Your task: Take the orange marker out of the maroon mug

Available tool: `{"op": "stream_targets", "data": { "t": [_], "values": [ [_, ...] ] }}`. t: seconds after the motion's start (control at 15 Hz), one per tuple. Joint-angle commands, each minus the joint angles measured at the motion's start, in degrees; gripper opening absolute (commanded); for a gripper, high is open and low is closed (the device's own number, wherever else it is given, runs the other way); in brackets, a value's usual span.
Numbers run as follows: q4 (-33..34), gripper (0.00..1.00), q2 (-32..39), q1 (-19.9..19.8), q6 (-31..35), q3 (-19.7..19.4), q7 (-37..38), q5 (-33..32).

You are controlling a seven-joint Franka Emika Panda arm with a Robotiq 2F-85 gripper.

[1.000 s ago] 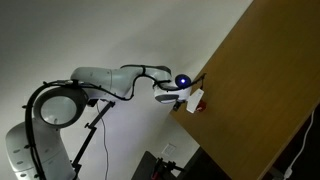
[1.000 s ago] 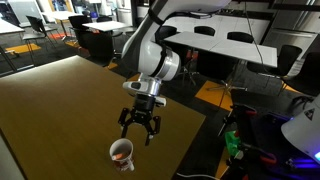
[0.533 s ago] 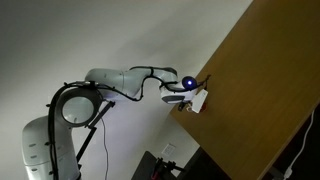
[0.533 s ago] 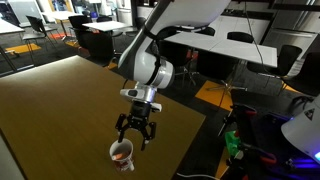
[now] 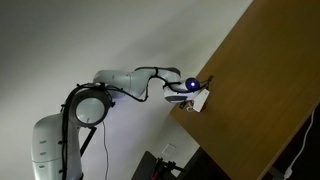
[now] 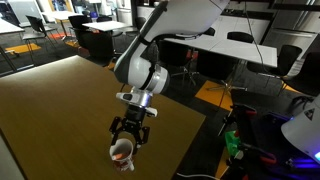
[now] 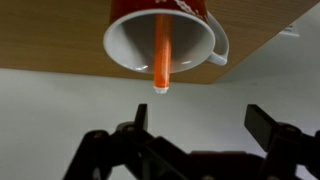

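Exterior view, pincer: the gripper (image 5: 196, 93) hangs right by the mug (image 5: 197, 104) at the edge of the table (image 5: 260, 90). It is too small here to tell how its jaws stand, and the marker cannot be made out.
Exterior view, risk: the mug stands close to the table's edge, so a sideways knock from the arm could, I judge, send it over.
Exterior view, pincer: the gripper (image 6: 130, 138) is just above the mug (image 6: 124, 162), with its jaws spread and nothing in them.
Exterior view, marker: the marker (image 6: 121, 154) is an orange fleck against the mug's pale inside, so it is in the mug and not gripped.
Exterior view, risk: the mug is light and low on the table (image 6: 60, 110). A descent that lands on its rim would likely tip it.
Wrist view, marker: the marker (image 7: 162, 50) leans inside the mug (image 7: 135, 40), its tip poking past the rim, with the handle (image 7: 218, 52) off to one side.
Wrist view, pincer: the gripper (image 7: 200, 118) is spread wide and empty. The marker lines up nearer one of the fingers (image 7: 140, 118) than the middle of the gap.
Wrist view, risk: going straight in could bring that finger onto the marker's tip or the rim. That would push the marker aside, or the jaws would close on air. A pinch low on a leaning marker might also drag the mug along.
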Motion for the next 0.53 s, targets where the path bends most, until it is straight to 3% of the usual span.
{"op": "stream_targets", "data": {
  "t": [0.0, 0.47],
  "values": [
    [2.15, 0.95, 1.77, 0.01, 3.35, 1.09, -0.50, 3.18],
    [4.25, 0.80, 3.71, 0.91, 6.68, 1.23, -0.04, 7.20]
  ]
}}
